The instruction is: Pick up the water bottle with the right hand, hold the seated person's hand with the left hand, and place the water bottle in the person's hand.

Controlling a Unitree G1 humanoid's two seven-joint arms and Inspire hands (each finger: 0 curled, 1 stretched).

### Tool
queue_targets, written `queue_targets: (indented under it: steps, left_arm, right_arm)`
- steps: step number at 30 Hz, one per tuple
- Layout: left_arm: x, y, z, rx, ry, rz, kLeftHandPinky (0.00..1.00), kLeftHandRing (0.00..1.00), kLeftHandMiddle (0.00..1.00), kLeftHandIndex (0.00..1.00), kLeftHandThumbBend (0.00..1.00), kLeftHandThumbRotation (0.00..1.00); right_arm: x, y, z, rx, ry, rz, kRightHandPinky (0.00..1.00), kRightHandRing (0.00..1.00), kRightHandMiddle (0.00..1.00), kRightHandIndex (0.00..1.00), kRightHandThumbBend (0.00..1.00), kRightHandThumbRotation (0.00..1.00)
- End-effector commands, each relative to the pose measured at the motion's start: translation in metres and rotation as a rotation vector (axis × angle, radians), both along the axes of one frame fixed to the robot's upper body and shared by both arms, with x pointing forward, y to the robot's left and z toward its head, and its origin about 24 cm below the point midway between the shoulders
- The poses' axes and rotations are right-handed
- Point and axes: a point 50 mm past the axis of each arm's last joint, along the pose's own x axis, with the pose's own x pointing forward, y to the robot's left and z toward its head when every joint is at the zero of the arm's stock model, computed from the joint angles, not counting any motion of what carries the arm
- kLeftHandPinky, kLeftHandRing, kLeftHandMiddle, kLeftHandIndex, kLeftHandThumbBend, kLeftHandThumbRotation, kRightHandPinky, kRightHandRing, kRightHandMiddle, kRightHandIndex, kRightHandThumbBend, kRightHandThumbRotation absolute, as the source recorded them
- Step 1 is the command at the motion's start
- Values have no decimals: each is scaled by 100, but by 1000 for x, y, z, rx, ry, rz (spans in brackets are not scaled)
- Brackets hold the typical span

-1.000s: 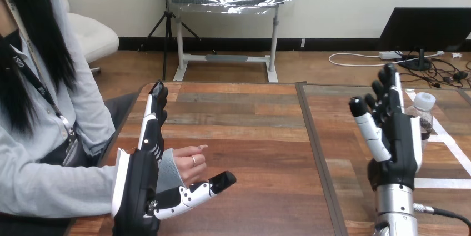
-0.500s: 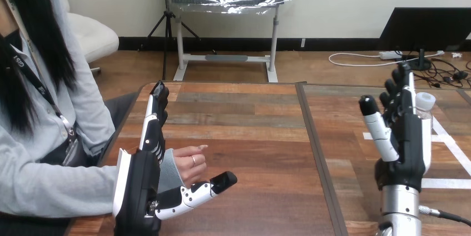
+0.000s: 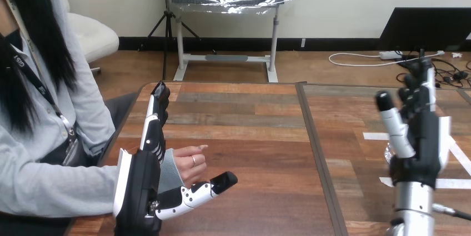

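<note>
My right hand (image 3: 423, 139) is over the table's right side, open, with straight fingers pointing forward and the thumb spread to the left. The water bottle is almost wholly hidden behind it; only a sliver of clear plastic (image 3: 388, 149) shows under the thumb. I cannot tell whether the hand touches it. My left hand (image 3: 136, 183) is open at the lower left, fingers straight along the table's left edge and thumb stretched to the right. The person's hand (image 3: 190, 165) rests on the table between those fingers and the thumb, not gripped.
A dark seam (image 3: 315, 141) splits the wooden table into left and right halves. White tape strips (image 3: 373, 135) lie on the right half near my right hand. The person sits at the left side.
My right hand has moved to the right, in front of the bottle, so the cap and body that showed before are now covered. My left hand and the person's hand have stayed put.
</note>
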Motion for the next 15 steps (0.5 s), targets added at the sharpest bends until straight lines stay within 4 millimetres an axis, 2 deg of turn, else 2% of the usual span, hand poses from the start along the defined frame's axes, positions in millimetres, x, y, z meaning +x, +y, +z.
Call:
queue_targets:
  steps: [1,15]
  left_arm:
    - [12,-3,12,-7,-71,-17,99,99,99,99,100,28]
    - [11,-2,11,-3,-65,-15,98,99,99,99,100,27]
  right_arm:
    - [20,-8,36,-23,-159,-18,100,100,100,100,100,61]
    - [17,-19,41,-27,-196,-107,100,100,100,100,100,60]
